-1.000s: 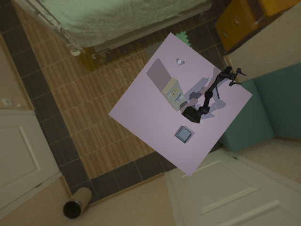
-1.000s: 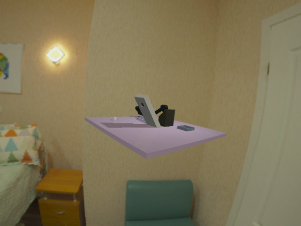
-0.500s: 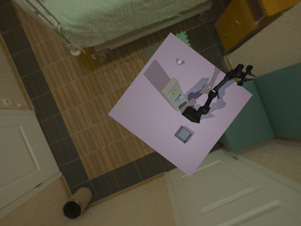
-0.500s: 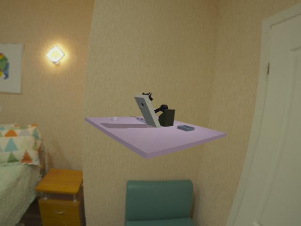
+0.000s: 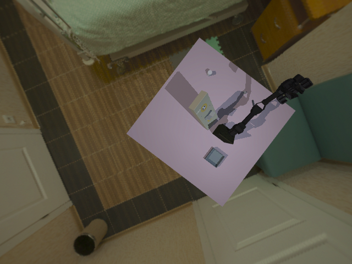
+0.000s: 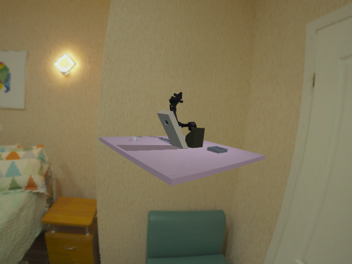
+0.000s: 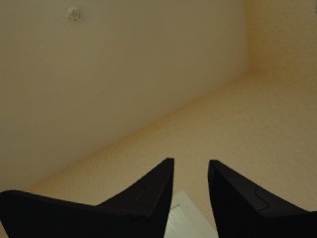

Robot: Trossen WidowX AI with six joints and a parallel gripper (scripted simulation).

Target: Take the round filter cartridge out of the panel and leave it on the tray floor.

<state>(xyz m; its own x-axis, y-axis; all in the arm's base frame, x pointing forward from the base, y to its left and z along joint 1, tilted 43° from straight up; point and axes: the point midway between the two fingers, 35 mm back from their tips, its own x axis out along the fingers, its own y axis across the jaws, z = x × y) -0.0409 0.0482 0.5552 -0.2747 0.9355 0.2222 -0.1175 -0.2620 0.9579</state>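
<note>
The pale service panel stands tilted on the pink table. The round filter cartridge appears as a small light disc inside a yellow ring on its face; its slots are too small to make out. The blue-grey tray lies flat on the table beyond the arm's base, and nothing shows in it. My gripper is raised high, away from panel and tray. Its fingers are apart by a narrow gap with nothing between them. The wrist view shows only ceiling, wall and part of a door behind them.
The arm's dark base block stands close beside the panel, between it and the tray. A grey raised part juts from the panel's lower face. A small white cylinder stands toward the table's far corner.
</note>
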